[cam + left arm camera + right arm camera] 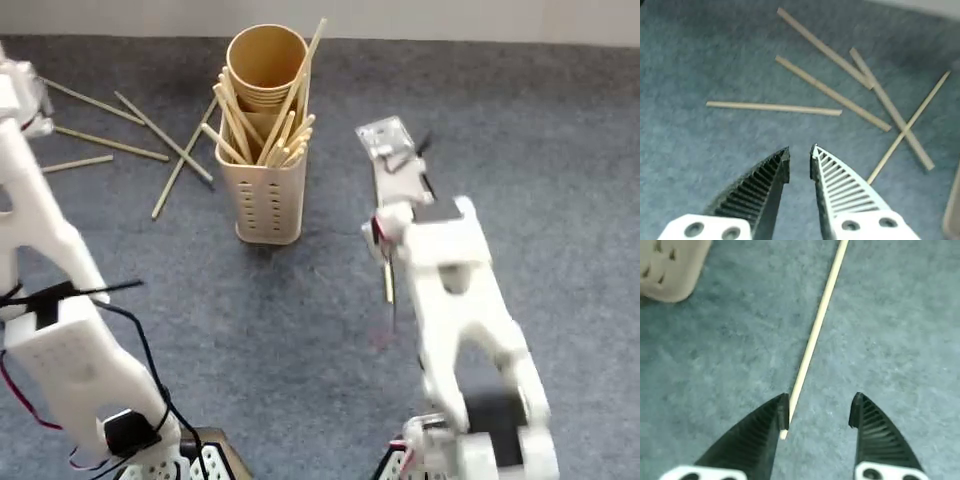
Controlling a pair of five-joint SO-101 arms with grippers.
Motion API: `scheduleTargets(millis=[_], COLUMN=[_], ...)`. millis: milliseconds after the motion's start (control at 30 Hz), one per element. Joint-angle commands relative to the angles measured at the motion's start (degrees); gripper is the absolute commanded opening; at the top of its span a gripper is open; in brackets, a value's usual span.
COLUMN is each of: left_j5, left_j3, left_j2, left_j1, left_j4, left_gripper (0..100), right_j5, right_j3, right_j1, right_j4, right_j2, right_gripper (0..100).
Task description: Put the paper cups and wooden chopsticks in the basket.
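Right gripper (820,407): jaws wide, nothing held. A single chopstick (812,340) lies on the grey table (300,340), right of centre, its near end just inside one jaw. Left gripper (800,155): jaws narrow, empty, above loose chopsticks (832,92) scattered near the far left corner. Basket (262,205) stands toward the middle of the far edge, with paper cups (265,60) and several sticks inside. Assessment: sticks are light, stiff, thin and liable to roll. Grip at mid-length, jaws square across the shaft.
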Motion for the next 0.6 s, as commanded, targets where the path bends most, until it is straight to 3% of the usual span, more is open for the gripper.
scheduleTargets(millis=[0, 267, 333, 467, 567], left_j5=[-5.89, -5.98, -5.98, -5.98, -5.98], left_j3=[10.07, 26.33, 27.65, 27.82, 27.91], left_j2=[-0.40, -0.40, -0.40, -0.48, -0.48], left_j1=[-3.91, -9.27, -9.89, -10.15, -10.15], left_j4=[-0.53, -16.79, -18.20, -18.02, -17.85], left_gripper=[11, 11, 11, 11, 11], right_j5=[-2.20, -2.37, -2.20, -2.20, -2.20], right_j3=[-18.24, -30.20, -30.64, -30.90, -30.90], right_j1=[-0.92, -4.26, -3.82, -1.80, 0.13], right_j4=[3.38, 4.62, 4.53, 4.18, 4.18], right_j2=[19.38, 34.77, 36.79, 38.90, 38.81], right_gripper=[20.6, 20.5, 18.2, 2.0, 1.3])
